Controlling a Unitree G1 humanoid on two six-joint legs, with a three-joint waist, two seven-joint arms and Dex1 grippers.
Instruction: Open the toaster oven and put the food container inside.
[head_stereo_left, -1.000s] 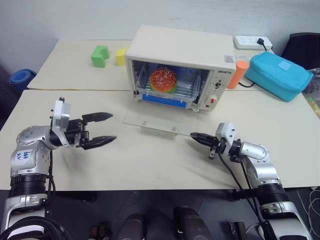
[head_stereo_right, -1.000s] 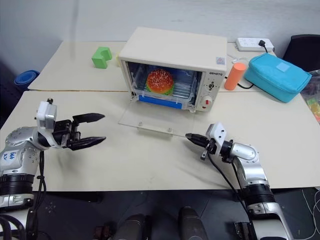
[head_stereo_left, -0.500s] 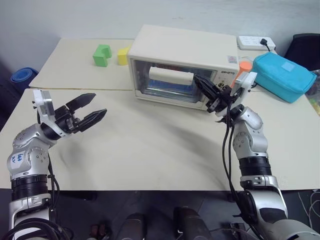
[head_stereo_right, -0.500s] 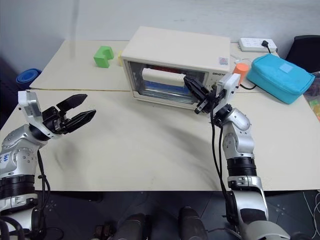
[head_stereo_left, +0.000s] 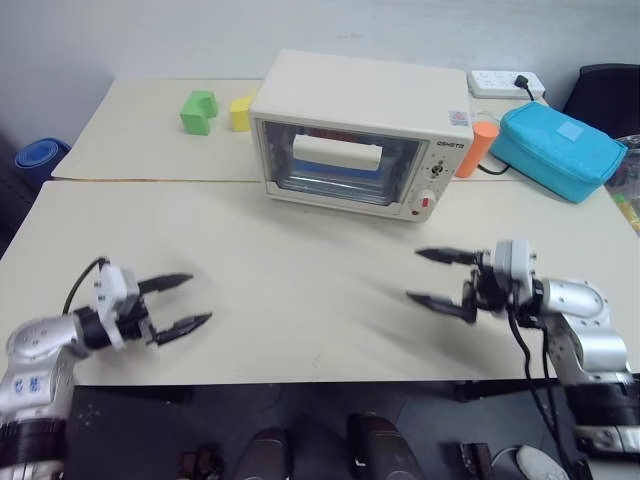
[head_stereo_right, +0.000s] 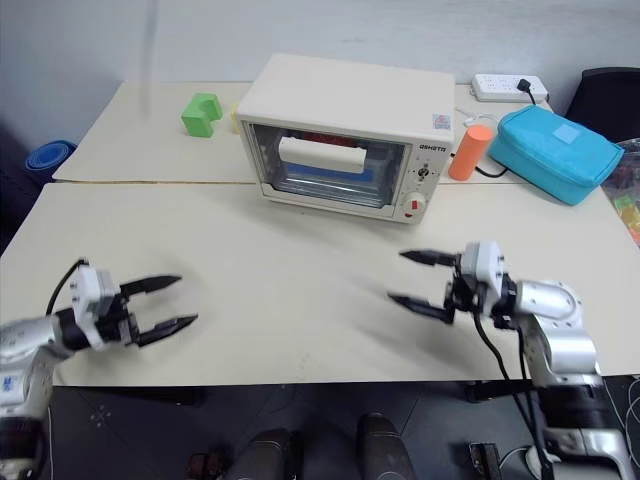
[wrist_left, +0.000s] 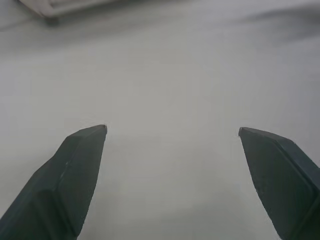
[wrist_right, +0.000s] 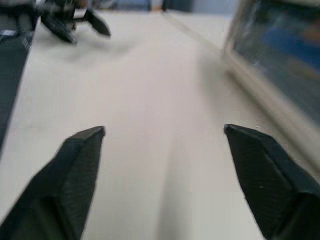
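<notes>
The toaster oven (head_stereo_left: 360, 135) sits shut, both end effectors, left (head_stereo_left: 183, 308) and right (head_stereo_left: 429, 275), spread apart and empty; a careless swing might nudge it.

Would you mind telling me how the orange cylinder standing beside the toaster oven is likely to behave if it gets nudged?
The orange cylinder stands upright and looks tall for its base, so it would probably tip. Being round, it would likely roll once down. With the toaster oven and turquoise pouch close on either side, it probably wouldn't travel far.
</notes>
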